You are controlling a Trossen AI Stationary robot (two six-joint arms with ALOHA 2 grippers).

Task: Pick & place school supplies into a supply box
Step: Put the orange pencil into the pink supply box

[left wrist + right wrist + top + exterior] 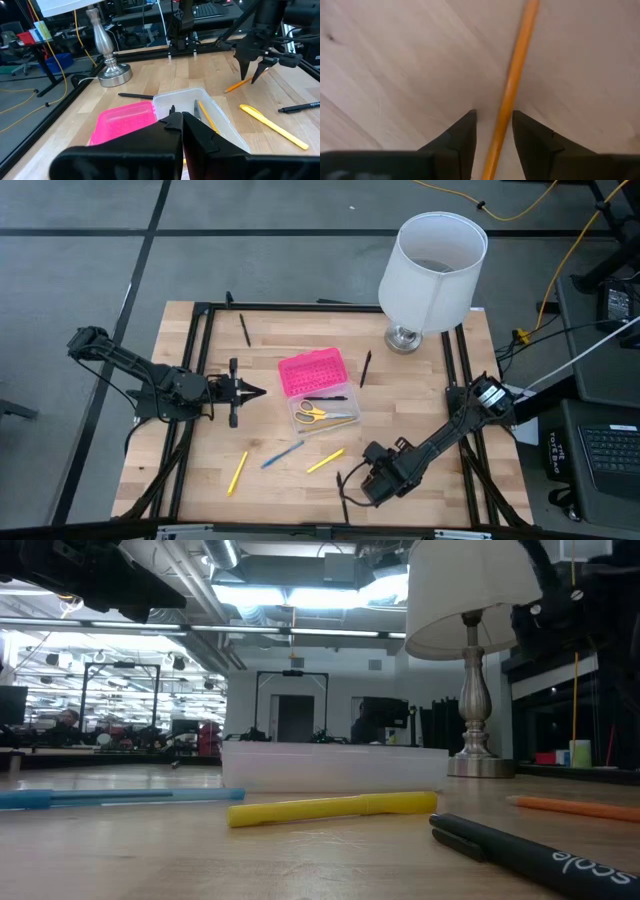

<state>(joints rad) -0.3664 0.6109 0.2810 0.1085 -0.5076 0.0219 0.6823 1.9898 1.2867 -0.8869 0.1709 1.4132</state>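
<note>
Two arms: both over the wooden worktop (420, 395), left one waiting at the left edge, right one working near the front right.
Right gripper (492, 131): low over the worktop, fingers (461, 137) narrowly apart, astride an orange pencil (512, 87); contact with the pencil impossible to tell.
Left gripper (258, 391): fingers (200, 132) shut on nothing, pointing at the supply box, just left of it.
Supply box (322, 413): mid-worktop, open, clear base toward the front, pink lid (313, 372) laid back behind it.
Inside the box: yellow-handled scissors (312, 413), with a black pen (325, 397) along the lid side.
Loose supplies in front of the box: yellow pen (237, 473) at left, blue pen (282, 455) beside it, second yellow pen (325, 461) nearer the right gripper.
Farther back: black pen (244, 330) near the rear left, another black pen (366, 368) right of the lid.
Lamp (432, 265): white shade, metal base, rear right corner.
</note>
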